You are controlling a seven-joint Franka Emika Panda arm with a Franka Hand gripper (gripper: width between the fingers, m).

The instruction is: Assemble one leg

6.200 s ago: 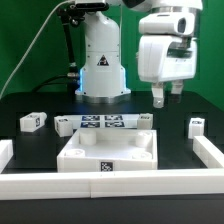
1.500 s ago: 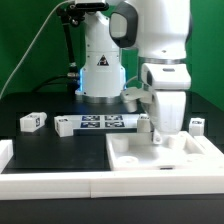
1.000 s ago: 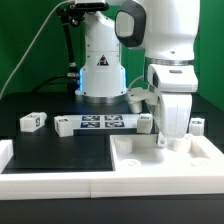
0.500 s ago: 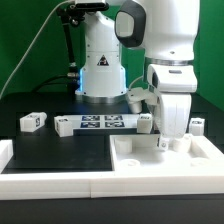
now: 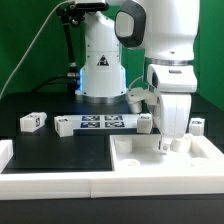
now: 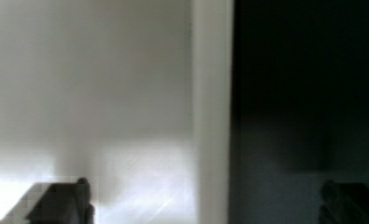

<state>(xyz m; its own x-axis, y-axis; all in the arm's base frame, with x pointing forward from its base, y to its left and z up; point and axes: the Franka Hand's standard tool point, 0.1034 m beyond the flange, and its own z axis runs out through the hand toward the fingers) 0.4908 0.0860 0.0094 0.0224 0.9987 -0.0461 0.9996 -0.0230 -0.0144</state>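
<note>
The large white panel [image 5: 150,160] lies at the front, on the exterior view's right. My gripper [image 5: 173,146] is low over its far rim, open, with one finger on each side of the rim and nothing held. In the wrist view the gripper [image 6: 204,200] has its dark fingertips [image 6: 60,198] wide apart, and the panel's edge [image 6: 163,100] runs between them against the black table. Loose legs lie on the table: one leg [image 5: 32,121] at the left, a second leg [image 5: 62,126] beside the marker board, and a third leg [image 5: 197,124] at the right.
The marker board [image 5: 108,122] lies in front of the robot base [image 5: 102,70]. A further small white post [image 5: 145,122] sits just behind the gripper. A white rail [image 5: 50,185] runs along the table's front, with a white block [image 5: 5,152] at the left edge.
Since the earliest frame the gripper has come down onto the panel, and the panel has shifted from the middle to the exterior view's right. In the last second only the gripper's fingers visibly move, opening.
</note>
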